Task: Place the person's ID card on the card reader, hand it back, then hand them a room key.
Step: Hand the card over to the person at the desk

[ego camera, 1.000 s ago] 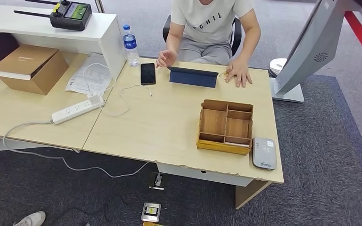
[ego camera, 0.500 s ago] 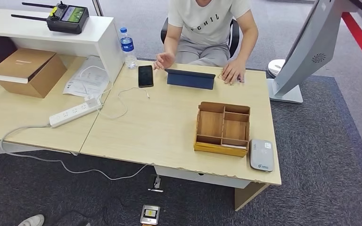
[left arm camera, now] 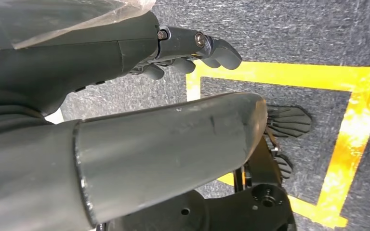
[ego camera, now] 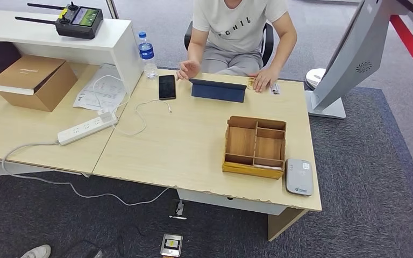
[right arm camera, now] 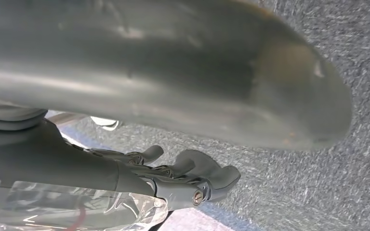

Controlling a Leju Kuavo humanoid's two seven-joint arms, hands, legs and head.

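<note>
On the far edge of the table, a small ID card (ego camera: 275,88) lies beside the seated person's hand (ego camera: 263,80). A grey card reader (ego camera: 299,177) sits at the near right corner. Touching its left side is a wooden divided box (ego camera: 255,146), with a pale strip in its front compartment that I cannot identify. My left hand (left arm camera: 67,77) hangs over dark carpet with yellow floor tape, thumb and fingers (left arm camera: 207,45) apart, holding nothing. My right hand (right arm camera: 149,86) also hangs over carpet, its fingers (right arm camera: 192,180) loosely spread and empty.
A dark tablet (ego camera: 218,90) stands propped in front of the person, with a black phone (ego camera: 166,86) and white cable to its left. A power strip (ego camera: 87,128), cardboard box (ego camera: 32,80), water bottle (ego camera: 147,52) and white shelf (ego camera: 59,40) occupy the left. A grey kiosk base (ego camera: 327,105) stands at the right.
The person's hand has drawn back toward the table's far edge, uncovering the small card beside it. The picture has shifted slightly as the camera moved.
</note>
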